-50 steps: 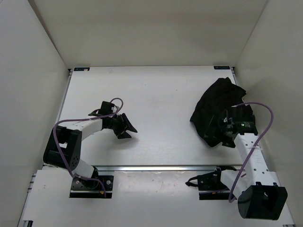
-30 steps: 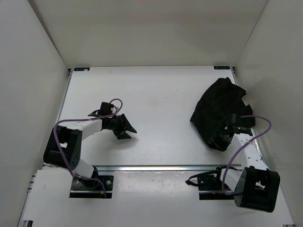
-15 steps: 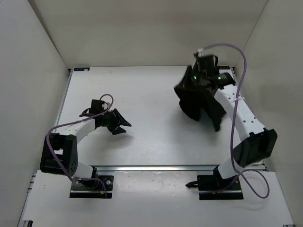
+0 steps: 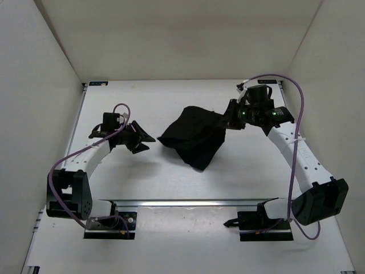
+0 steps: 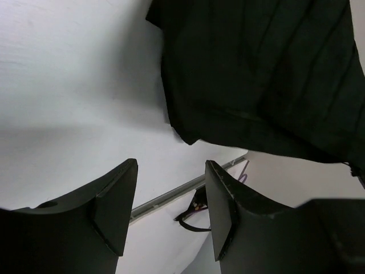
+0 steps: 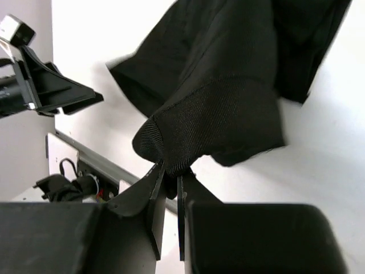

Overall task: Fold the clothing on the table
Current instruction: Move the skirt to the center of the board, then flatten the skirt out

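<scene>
The clothing (image 4: pixel 194 136), a black ribbed garment, hangs bunched over the middle of the white table (image 4: pixel 171 97), partly lifted. My right gripper (image 4: pixel 231 117) is shut on a fold of its right edge; in the right wrist view the fabric (image 6: pixel 217 85) is pinched between the fingertips of that gripper (image 6: pixel 170 182). Just left of the garment's left corner, my left gripper (image 4: pixel 142 138) stands open with nothing in it. In the left wrist view the clothing (image 5: pixel 262 74) hangs ahead of and above the left gripper (image 5: pixel 171 211), apart from it.
A metal rail (image 4: pixel 194 202) runs along the table's near edge, with the arm mounts below it. White walls close in the left, right and far sides. Purple cables (image 4: pixel 293 142) loop along both arms.
The right gripper shut on the clothing at the right side, lifted it and carried it left to the table's middle. The left arm reached farther out toward the far side.
</scene>
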Robot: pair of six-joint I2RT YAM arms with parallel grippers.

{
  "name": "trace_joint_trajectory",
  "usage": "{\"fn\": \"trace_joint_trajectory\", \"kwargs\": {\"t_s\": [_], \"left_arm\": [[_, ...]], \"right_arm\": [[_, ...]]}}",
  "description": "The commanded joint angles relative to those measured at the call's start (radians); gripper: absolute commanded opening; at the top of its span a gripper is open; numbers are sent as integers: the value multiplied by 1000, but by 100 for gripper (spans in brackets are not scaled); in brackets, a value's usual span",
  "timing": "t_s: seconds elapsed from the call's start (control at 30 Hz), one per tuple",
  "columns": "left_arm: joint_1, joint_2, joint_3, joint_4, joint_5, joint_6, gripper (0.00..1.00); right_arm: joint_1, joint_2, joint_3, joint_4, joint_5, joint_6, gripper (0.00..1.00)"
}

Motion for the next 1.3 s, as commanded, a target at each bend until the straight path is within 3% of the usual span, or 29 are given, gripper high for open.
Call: {"fn": "trace_joint_trajectory", "kwargs": {"t_s": [0.0, 0.17, 0.33, 0.63, 0.83, 0.93, 1.0, 1.07, 1.27], "left_arm": [[-61, -32, -7, 28, -20, -32, 62], [-139, 6, -101, 97, -34, -92, 62], [-221, 74, -126, 154, -117, -112, 63], [-285, 126, -137, 314, -265, -266, 66], [-297, 233, -98, 354, -282, -294, 65], [-310, 307, -71, 397, -250, -325, 55], [-310, 333, -61, 491, -211, -336, 15], [-307, 310, -41, 516, -195, -366, 0], [-218, 45, 67, 388, -268, -354, 0]], "right_arm": [[-12, -85, -62, 49, -48, 19, 0], [-14, -149, -207, 12, 26, 4, 0], [-29, -230, -411, 48, -17, 13, 0], [-12, -274, -497, 71, -37, 29, 1], [-30, -276, -489, 58, -48, 10, 0], [-30, -273, -482, 60, -51, 4, 0], [-30, -266, -472, 68, -54, 9, 0], [-35, -263, -439, 48, -55, -13, 0], [-118, -247, -281, -23, -86, -88, 0]]}}
